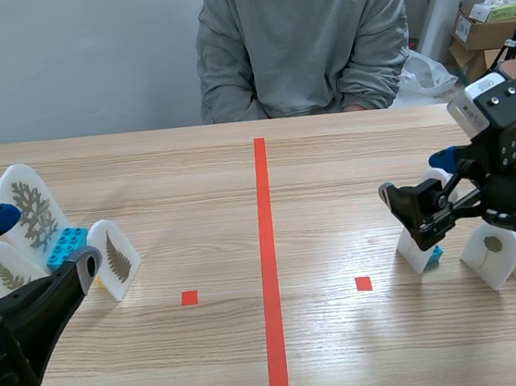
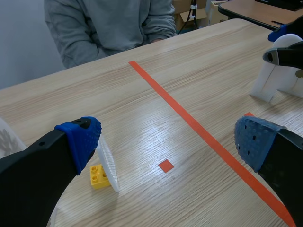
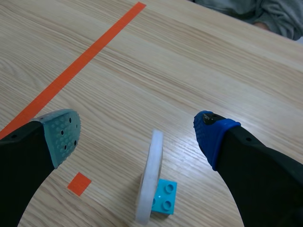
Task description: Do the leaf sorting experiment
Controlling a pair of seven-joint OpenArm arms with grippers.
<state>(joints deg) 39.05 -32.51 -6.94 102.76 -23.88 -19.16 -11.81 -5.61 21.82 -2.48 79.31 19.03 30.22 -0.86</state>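
Currently the right gripper (image 3: 137, 135) hangs released, fingers spread wide, over the white leaf card (image 3: 150, 179) on the cyan brick (image 3: 164, 198). That card stands upright at the right of the table (image 1: 327, 148), just right of the right-hand red square (image 1: 363, 283). It lies between the 2 pads and touches neither. Its thin edge points ahead of the gripper, so its flat faces look toward the 2 fingers; a straight drop and a squeeze seems the fitting move. Which leaf it bears I cannot tell. This arm is plainly the nearer one.

Just right of the card stand 2 more cards (image 1: 493, 255) with roundish leaves, close enough that the arm might brush them on the way down. The left gripper (image 2: 169, 142) is likewise released and holds nothing, beside a feathery-leaf card (image 2: 108, 163) on a yellow brick (image 2: 99, 176). At the left, 2 further fern-like cards (image 1: 31, 205) stand by a blue brick (image 1: 66, 245). The orange tape line (image 1: 271, 266) divides the 2 groups, and a person (image 1: 301, 39) sits at the far side.
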